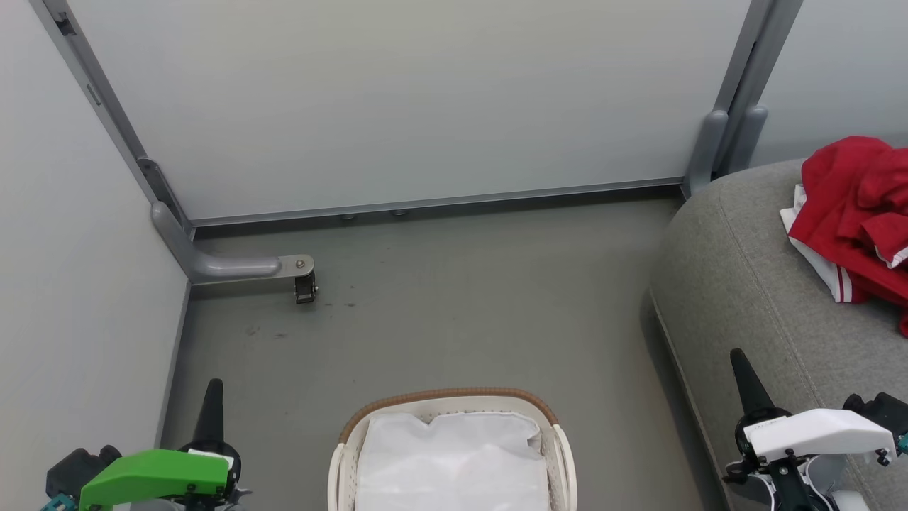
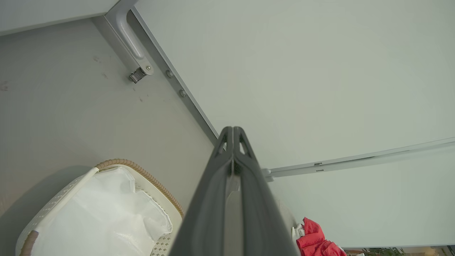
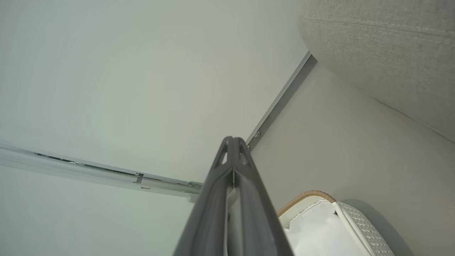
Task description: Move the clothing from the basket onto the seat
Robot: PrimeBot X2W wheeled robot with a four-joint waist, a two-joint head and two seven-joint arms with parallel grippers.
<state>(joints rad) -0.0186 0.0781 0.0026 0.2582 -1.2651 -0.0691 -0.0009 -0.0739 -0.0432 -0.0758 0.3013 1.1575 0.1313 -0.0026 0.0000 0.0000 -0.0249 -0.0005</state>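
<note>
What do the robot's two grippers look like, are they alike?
Nearly. The left gripper has a bright green cover, the right gripper a white cover. Each ends in two long, dark, tapering fingers with small triangular cut-outs near the tips.

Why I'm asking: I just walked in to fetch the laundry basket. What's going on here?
Nothing is being handled right now. The red clothing lies in a heap on the grey seat. The part of the basket in view, on the floor, holds its white liner sheet. The left gripper and right gripper are both shut and hold nothing, one on each side of the basket. The move looks finished.
</note>
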